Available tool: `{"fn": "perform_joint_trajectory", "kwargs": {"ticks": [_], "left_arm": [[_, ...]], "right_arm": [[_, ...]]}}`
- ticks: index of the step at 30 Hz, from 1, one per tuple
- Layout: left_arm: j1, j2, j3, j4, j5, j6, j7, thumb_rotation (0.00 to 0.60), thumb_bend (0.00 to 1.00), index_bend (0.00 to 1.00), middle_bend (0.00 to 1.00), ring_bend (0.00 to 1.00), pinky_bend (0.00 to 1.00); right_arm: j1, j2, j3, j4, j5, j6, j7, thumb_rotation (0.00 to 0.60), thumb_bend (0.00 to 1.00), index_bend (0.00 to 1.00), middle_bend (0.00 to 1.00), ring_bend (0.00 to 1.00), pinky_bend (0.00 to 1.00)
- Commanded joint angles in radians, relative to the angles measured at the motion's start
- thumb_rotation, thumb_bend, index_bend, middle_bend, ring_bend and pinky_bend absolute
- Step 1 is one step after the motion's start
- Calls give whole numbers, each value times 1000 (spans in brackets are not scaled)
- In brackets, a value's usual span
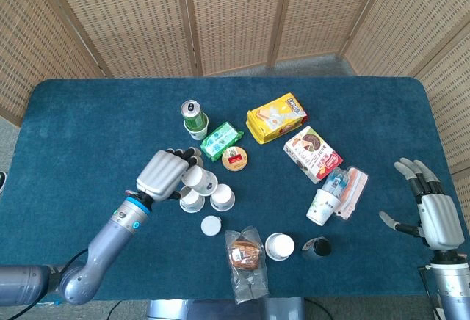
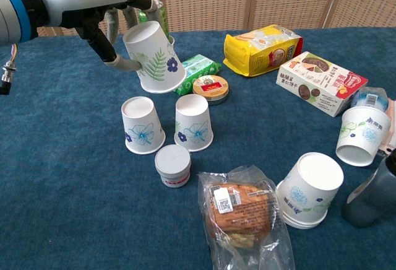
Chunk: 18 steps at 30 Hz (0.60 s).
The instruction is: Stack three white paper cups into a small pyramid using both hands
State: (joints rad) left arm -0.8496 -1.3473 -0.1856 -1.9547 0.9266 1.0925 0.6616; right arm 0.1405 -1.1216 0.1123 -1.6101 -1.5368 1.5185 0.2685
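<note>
Two white paper cups stand upside down side by side on the blue table, one on the left (image 2: 142, 125) (image 1: 192, 201) and one on the right (image 2: 194, 122) (image 1: 222, 197). My left hand (image 1: 164, 174) (image 2: 93, 4) holds a third cup (image 2: 153, 56) (image 1: 197, 178), with a leaf print, tilted in the air just above and behind them. My right hand (image 1: 429, 210) rests open at the table's right edge, fingers spread and far from the cups.
A small white lidded tub (image 2: 172, 165) sits just in front of the two cups. A bagged bun (image 2: 242, 211), more paper cups (image 2: 309, 189) (image 2: 362, 135), a dark bottle (image 2: 374, 192), a green can (image 1: 194, 117), snack packs (image 2: 261, 49) (image 2: 315, 82) and a round tin (image 2: 210, 88) lie around.
</note>
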Motion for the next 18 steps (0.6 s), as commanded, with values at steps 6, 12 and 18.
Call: {"fn": "perform_joint_trajectory", "kwargs": {"ticks": [6, 12, 18], "left_arm": [[-46, -53, 7, -25, -86, 35, 92, 600, 339, 367, 260, 370, 474], [-59, -65, 15, -23, -117, 54, 118, 600, 339, 365, 260, 370, 443], [-75, -93, 22, -4, -144, 62, 136, 600, 339, 358, 250, 359, 419]], "right_arm": [[-2, 4, 1, -1, 1, 1, 7, 600, 198, 131, 108, 36, 134], [-1, 4, 2, -2, 1, -1, 5, 600, 200, 131, 108, 36, 135], [-3, 4, 2, -5, 0, 3, 6, 600, 200, 131, 107, 36, 134]]}}
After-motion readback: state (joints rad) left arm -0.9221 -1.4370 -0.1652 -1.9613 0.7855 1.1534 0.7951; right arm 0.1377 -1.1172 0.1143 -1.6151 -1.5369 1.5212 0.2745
